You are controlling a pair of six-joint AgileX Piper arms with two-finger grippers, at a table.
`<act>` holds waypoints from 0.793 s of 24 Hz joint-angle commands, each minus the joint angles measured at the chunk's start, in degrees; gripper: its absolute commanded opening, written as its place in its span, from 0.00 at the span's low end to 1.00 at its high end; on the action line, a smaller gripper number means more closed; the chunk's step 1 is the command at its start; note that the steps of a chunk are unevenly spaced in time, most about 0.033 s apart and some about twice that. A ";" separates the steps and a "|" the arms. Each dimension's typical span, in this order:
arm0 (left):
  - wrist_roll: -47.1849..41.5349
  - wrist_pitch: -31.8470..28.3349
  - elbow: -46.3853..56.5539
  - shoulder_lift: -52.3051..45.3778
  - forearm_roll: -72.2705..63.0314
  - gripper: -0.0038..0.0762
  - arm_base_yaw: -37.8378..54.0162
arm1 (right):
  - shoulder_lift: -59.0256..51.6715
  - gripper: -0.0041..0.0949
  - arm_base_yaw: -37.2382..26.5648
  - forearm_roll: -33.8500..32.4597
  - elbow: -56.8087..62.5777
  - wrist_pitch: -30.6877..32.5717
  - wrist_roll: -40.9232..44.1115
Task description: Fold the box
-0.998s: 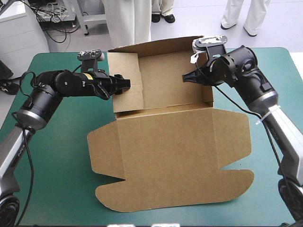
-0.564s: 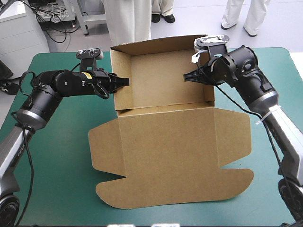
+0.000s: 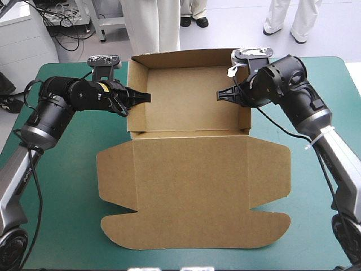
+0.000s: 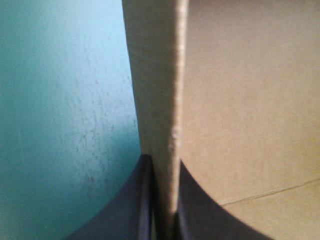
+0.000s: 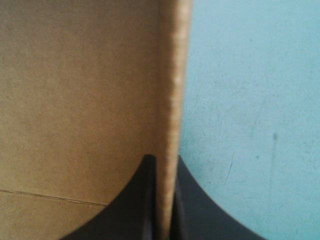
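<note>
The brown box (image 3: 192,186) stands as an open tray at the far half of the table, its lid lying flat toward the near edge. My left gripper (image 3: 145,97) is shut on the box's left wall; in the left wrist view the wall's top edge (image 4: 165,125) runs straight out from between the two black fingers (image 4: 135,200). My right gripper (image 3: 221,95) is shut on the box's right wall, whose edge (image 5: 170,100) likewise passes between its fingers (image 5: 187,200). The tray's inner floor (image 3: 189,101) shows bare between the two grippers.
The teal-green cover (image 3: 67,186) shows on both sides of the flat lid and along the near edge. A person's legs stand just beyond the table's far edge, not over it.
The left gripper has closed onto the left wall, and the inner flap there now stands folded against that wall. The whole box has slid slightly left. The right gripper kept its hold.
</note>
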 commanded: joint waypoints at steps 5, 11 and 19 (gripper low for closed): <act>-3.99 5.10 -3.02 4.43 1.56 0.01 -1.19 | -0.27 0.02 0.07 1.53 -1.50 2.84 -0.74; -8.31 5.23 -4.80 8.63 11.53 0.01 -5.22 | 7.42 0.02 -2.70 9.84 -1.41 2.84 -3.81; -9.11 8.86 -5.24 13.04 12.27 0.01 -5.49 | 10.55 0.02 -3.36 9.10 -1.41 2.84 -4.42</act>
